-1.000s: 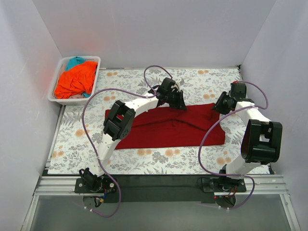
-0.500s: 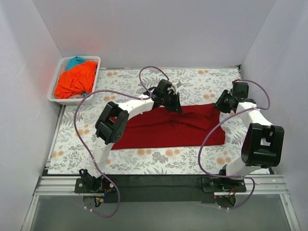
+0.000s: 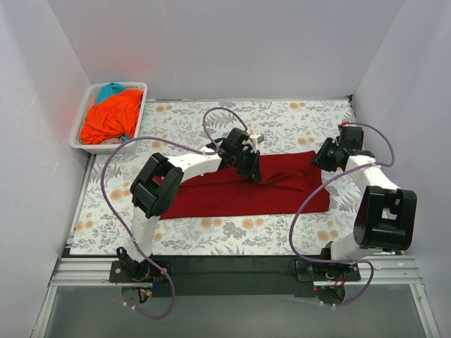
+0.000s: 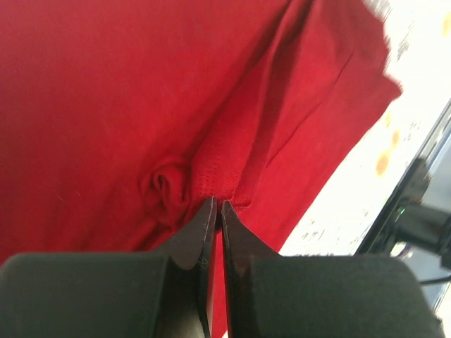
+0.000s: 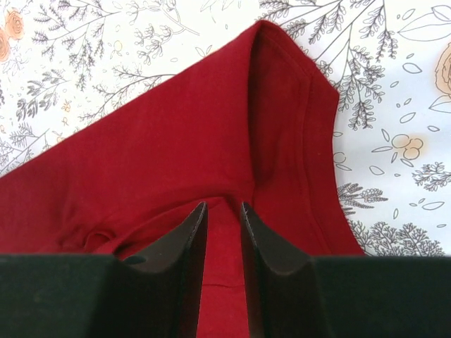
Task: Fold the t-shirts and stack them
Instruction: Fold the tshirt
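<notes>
— Where's the dark red t-shirt (image 3: 239, 193)?
— Spread on the tablecloth (image 3: 282, 120), with the left gripper (image 4: 218, 205) pinched onto a bunched hem.
— And the right gripper (image 5: 220, 208)?
— Over the shirt's far corner, fingers narrowly parted; whether cloth is caught, I cannot tell

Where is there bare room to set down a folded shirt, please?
Free: the tablecloth strip between the dark red t-shirt and the back wall, and the strip before the arm bases. Crowded: mid-table, left claw and right claw gripping the shirt; basket full.
</notes>
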Motion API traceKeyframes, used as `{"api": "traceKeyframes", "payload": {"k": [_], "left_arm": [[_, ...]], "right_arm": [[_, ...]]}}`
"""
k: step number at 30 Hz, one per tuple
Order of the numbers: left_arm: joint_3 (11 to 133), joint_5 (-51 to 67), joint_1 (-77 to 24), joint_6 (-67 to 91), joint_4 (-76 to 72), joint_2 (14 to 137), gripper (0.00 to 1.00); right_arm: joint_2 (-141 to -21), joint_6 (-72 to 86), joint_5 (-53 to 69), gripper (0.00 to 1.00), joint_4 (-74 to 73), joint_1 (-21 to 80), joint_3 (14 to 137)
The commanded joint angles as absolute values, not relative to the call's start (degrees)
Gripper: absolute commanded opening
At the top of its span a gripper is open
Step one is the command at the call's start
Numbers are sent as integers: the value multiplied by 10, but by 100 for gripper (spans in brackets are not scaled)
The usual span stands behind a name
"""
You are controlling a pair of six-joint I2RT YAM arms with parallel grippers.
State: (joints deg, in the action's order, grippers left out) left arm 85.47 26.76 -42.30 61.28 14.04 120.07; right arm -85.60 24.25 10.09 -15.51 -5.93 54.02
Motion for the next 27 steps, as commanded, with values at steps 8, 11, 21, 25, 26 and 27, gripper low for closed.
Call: {"api": "traceKeyframes", "payload": {"k": [8, 11, 21, 25, 26, 27], "left_arm": [[808, 293, -452, 558, 166, 1123, 0], [802, 302, -452, 554, 173, 1119, 0], [793, 283, -452, 542, 206, 1096, 2], [788, 266, -450, 544, 212, 1098, 12], [785, 265, -450, 545, 213, 1096, 13], [785, 261, -447, 548, 212, 1093, 13]], "right_arm": [[-828, 225, 130, 30, -156, -62, 526], [-822, 219, 133, 30, -157, -62, 518], [-807, 210, 160, 27, -163, -59, 484], [-797, 205, 167, 28, -170, -53, 471], [-796, 202, 170, 29, -172, -50, 468], [-793, 201, 170, 30, -176, -48, 468]]}}
